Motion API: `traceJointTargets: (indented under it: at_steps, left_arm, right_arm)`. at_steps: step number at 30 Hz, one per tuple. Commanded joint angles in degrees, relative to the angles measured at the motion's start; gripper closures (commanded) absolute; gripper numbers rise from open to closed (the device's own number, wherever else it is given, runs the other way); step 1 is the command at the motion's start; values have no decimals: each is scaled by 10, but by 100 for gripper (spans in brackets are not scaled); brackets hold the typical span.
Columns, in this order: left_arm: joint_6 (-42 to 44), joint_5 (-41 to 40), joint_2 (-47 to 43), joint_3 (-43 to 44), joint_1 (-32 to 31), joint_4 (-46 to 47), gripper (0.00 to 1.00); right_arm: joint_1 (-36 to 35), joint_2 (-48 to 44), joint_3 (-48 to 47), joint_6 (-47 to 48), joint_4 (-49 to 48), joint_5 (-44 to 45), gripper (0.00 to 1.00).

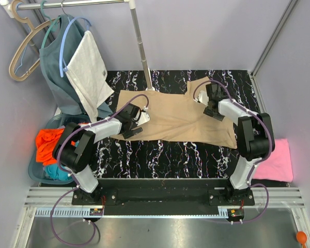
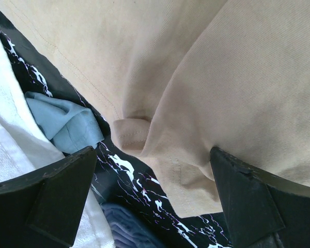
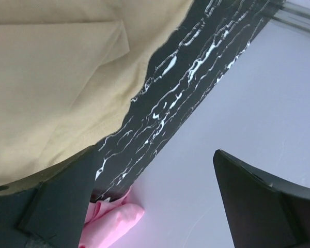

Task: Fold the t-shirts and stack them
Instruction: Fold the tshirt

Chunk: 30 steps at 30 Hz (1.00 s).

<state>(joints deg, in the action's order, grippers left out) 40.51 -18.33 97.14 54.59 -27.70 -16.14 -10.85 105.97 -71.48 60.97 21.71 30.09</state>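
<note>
Black fingers [image 2: 57, 196] of the left end effector [image 2: 152, 181] frame the left wrist view. They are spread wide apart with nothing clamped between them. Beneath the gap lies the tan t-shirt [image 2: 222, 77], with a rolled hem fold at its edge, resting on the black marbled counter [image 2: 139, 191]. Just beside that edge are a pale blue cloth [image 2: 64, 121] and a white cloth [image 2: 8, 134]. The right end effector [image 3: 155, 191] is likewise spread apart and holds nothing; it hangs above the counter's right edge, with a corner of the pink t-shirt [image 3: 111, 222] below. In the top view, the tan t-shirt lies spread across the middle of the counter, the left end effector over its left edge and the right one over its upper right part. The pink t-shirt lies flat off the counter's right edge. The orange t-shirt [image 1: 49, 140] rests on the teal t-shirt [image 1: 54, 173] in a basket [image 1: 35, 173] at the left. A grey-blue garment [image 1: 54, 57] hangs from a rail [image 1: 88, 4] above.
</note>
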Motion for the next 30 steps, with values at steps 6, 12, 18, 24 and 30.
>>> traceJointTargets:
  at_steps: [6, 12, 18, 24, 30]
  left_arm:
    - [-13, -12, 6, 2, -4, 25, 1]
    - [-14, -19, 3, 9, -5, 25, 1]
    - [-13, -30, 7, 12, -7, 25, 1]
    - [-8, -46, 23, -2, -7, 38, 1]
    - [4, -70, 23, -26, -6, 56, 1]
  right_arm:
    - [2, -120, -4, -144, 129, -156, 0]
    - [2, -125, 41, -179, 139, -241, 0]
    - [2, -88, 24, -201, 124, -285, 0]
    - [2, -38, 5, -205, 107, -291, 0]
    - [2, -31, 51, -184, 83, -269, 0]
